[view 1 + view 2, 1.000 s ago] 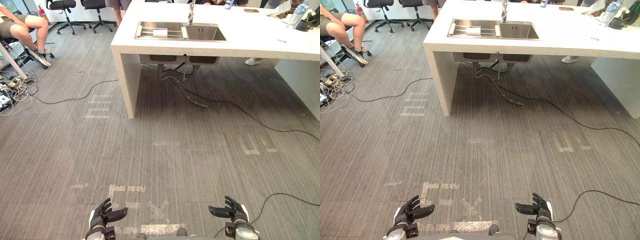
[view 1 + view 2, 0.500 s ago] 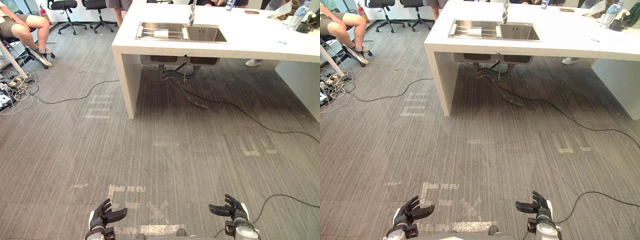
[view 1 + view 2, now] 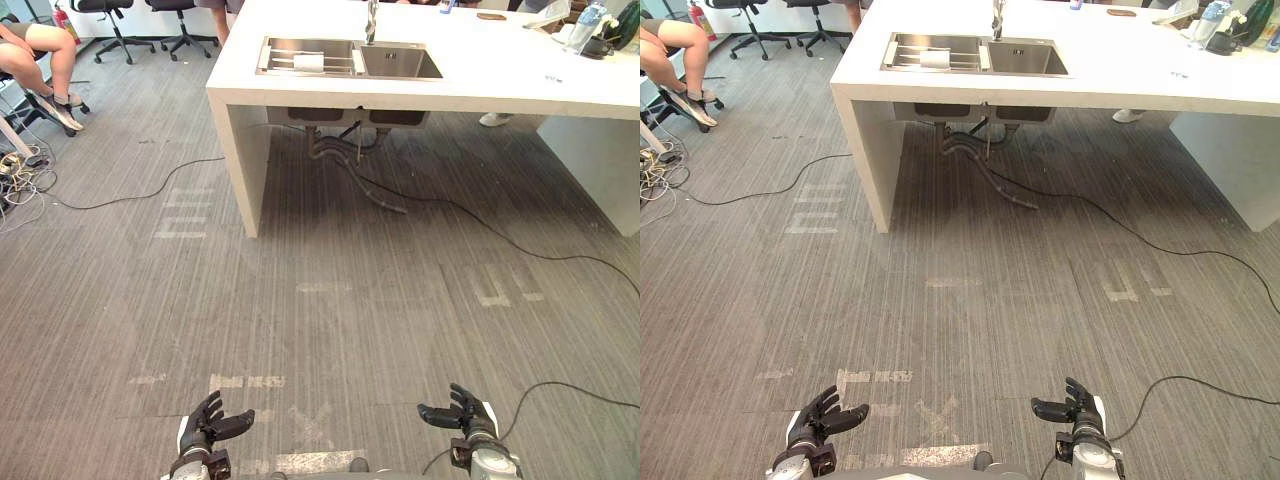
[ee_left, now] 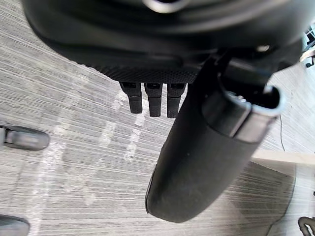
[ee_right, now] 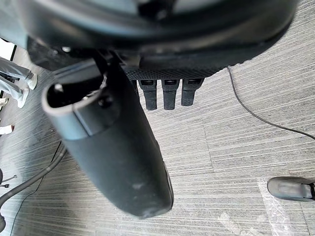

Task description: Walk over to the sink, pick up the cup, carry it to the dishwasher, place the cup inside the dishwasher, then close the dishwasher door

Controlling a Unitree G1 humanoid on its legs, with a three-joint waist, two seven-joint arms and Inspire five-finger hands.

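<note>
1. The left hand [image 3: 208, 428] and the right hand [image 3: 466, 418] sit at the bottom edge of the head views, low over the grey floor [image 3: 330, 320]. Their arms are cut off.
2. Both hands' fingers are spread, nearly straight and hold nothing. In the wrist views the fingers [image 4: 154, 98] [image 5: 169, 93] point out over the floor, and each thumb's bulk hides much of it.
3. The white bench [image 3: 520, 80] stands well ahead, with the sink [image 3: 400, 64] set near its left end.
4. The cup [image 3: 310, 62] appears as a small white shape on the rack in the sink's left basin. It is too small to make out its form.
5. The faucet [image 3: 372, 20] is cut off by the top edge.
6. A seated person's legs [image 3: 35, 60] show at the upper left, cut off.
</note>
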